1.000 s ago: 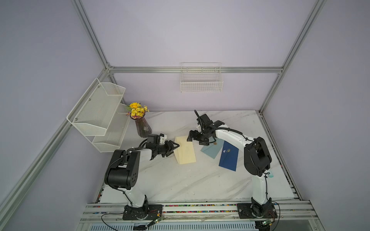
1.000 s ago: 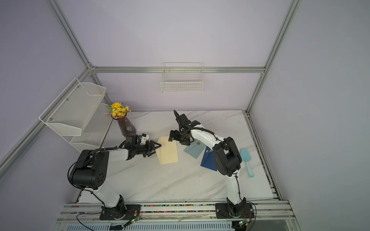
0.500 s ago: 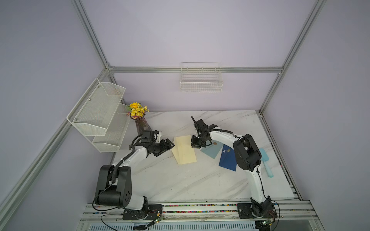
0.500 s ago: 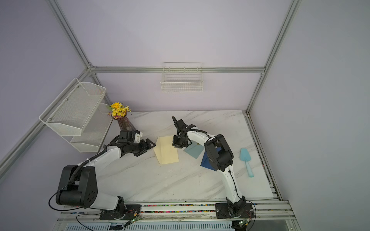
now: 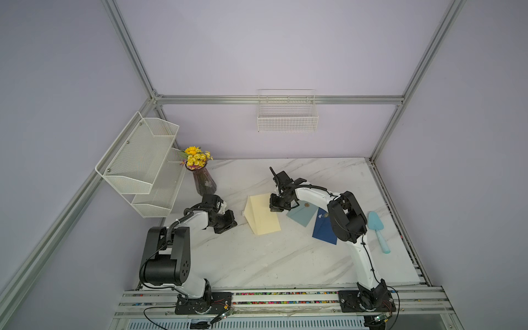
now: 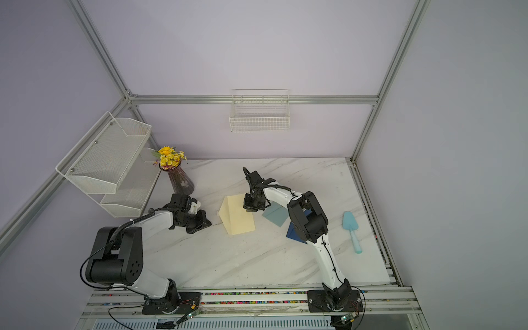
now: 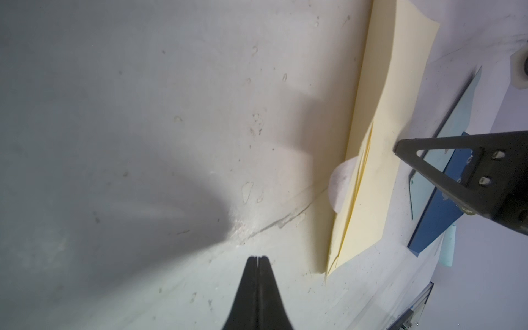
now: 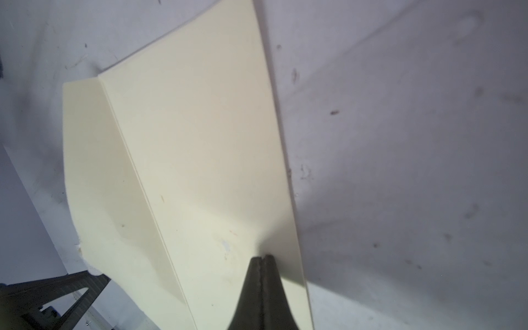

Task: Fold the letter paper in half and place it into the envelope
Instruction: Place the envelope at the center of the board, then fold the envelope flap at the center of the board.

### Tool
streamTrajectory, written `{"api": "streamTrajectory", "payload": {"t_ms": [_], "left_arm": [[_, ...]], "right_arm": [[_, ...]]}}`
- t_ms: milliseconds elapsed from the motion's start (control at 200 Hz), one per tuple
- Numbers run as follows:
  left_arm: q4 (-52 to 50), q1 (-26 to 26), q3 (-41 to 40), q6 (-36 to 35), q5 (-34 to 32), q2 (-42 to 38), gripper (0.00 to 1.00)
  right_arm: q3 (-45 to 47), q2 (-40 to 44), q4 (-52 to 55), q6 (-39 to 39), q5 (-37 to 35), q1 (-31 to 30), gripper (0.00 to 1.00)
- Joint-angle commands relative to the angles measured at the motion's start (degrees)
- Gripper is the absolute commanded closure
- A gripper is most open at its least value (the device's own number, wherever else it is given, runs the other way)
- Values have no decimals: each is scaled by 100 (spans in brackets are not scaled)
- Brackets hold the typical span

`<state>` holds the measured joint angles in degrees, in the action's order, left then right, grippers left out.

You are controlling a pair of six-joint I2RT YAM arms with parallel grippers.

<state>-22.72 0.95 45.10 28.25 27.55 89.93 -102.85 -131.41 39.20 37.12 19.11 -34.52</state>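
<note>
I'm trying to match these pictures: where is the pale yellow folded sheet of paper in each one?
Top view: pale yellow folded paper, near the picture's centre.
Top view: the paper, same spot.
Left wrist: slanted strip beyond the left gripper.
Right wrist: fills the picture's middle.
Shared landmark: black right gripper, shut, near the paper's edge.

There was one cream letter paper (image 5: 265,220), and one pale blue envelope (image 5: 302,214) and one dark blue envelope (image 5: 321,232) made two envelopes. One teal scoop (image 5: 376,228), one vase of yellow flowers (image 5: 204,183), one wire basket (image 5: 287,120) and one two-tier mesh shelf (image 5: 143,160) were there, plus two robot arms: left arm (image 5: 197,220), right arm (image 5: 313,195).
</note>
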Motion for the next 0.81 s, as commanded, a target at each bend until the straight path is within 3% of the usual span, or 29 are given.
{"api": "streamTrajectory", "payload": {"t_ms": [0,545,800], "left_arm": [[582,88,76,130,439,153,100],[1438,1152,821,895,640,758,100],[1640,1703,1190,1081,654,1555,100]], "right_arm": [[65,-218,130,-8,-64,-28,100],[582,-16,-240,212,369,-28,100],[577,-9,-281,281,488,-19,100]]}}
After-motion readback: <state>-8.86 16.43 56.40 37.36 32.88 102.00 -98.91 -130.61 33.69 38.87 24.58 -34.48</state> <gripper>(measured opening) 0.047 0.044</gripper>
